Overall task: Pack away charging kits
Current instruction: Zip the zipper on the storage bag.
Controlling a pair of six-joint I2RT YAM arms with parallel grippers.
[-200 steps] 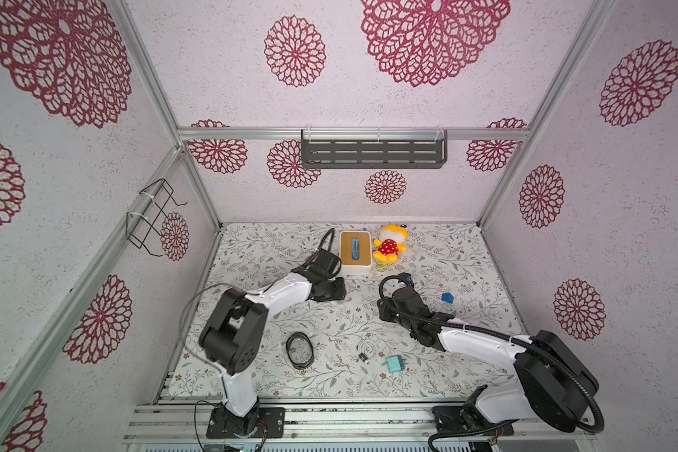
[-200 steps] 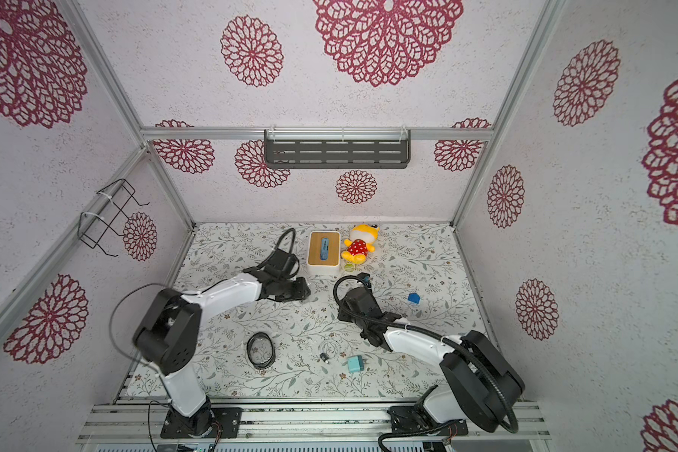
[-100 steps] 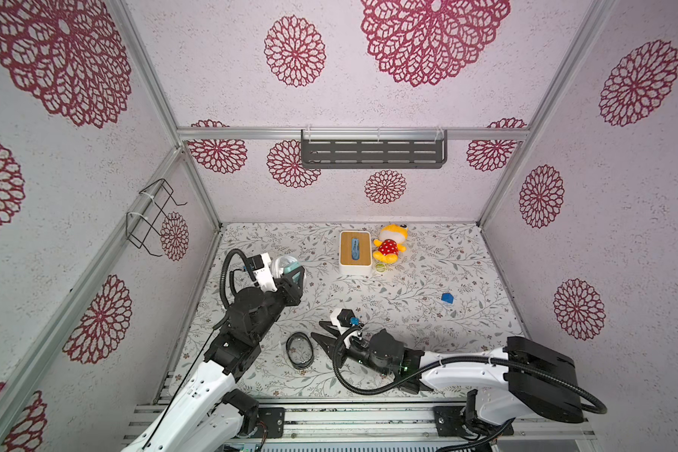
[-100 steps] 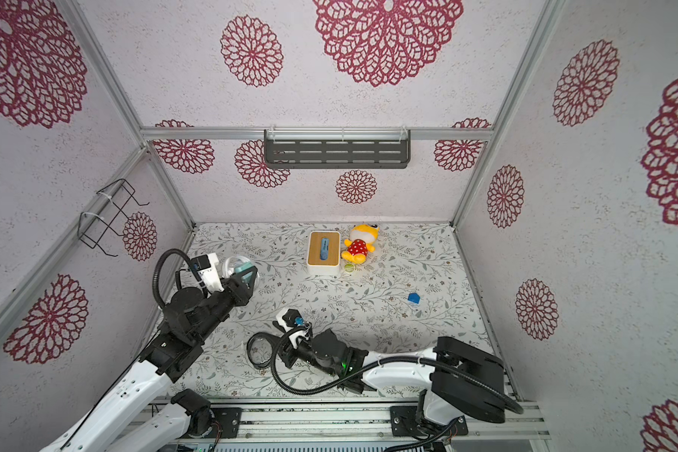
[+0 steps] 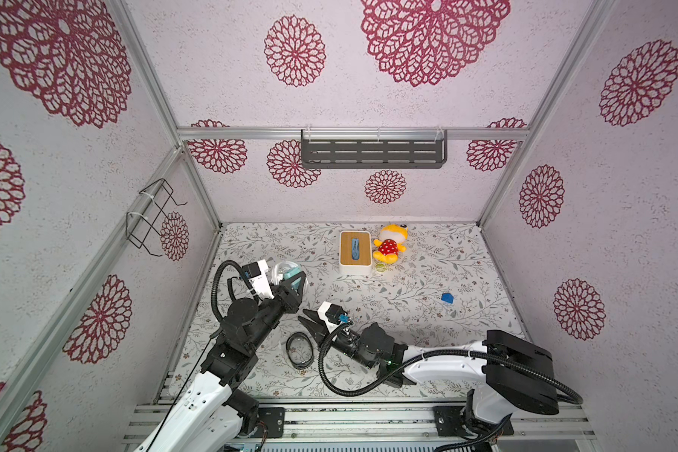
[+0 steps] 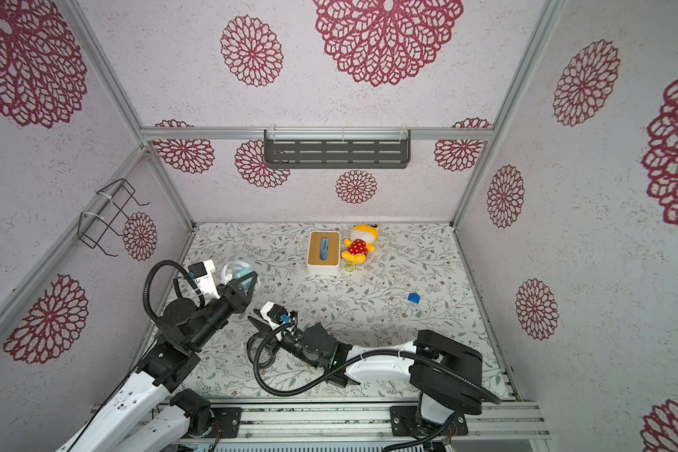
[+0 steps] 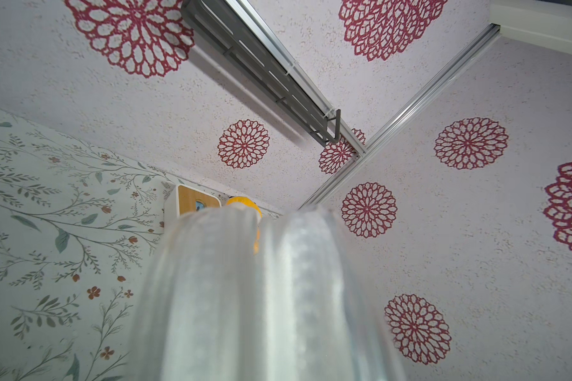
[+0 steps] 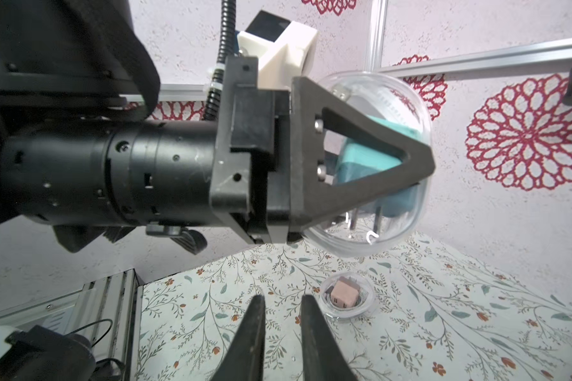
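Left end effector (image 5: 295, 282) pinches clear capsule (image 8: 377, 99) holding teal adapter (image 8: 360, 161), raised above surface (image 8: 443, 313); right end effector (image 8: 283, 306) slightly spread, empty.

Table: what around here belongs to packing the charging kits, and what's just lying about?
Job: teal adapter in the clear tub gripped by the left pincer; pink adapter in a second clear tub on the table, seen from the right wrist.

Lying about: white box with wooden lid; plush toy; dark blue block; black ring, purpose unclear.
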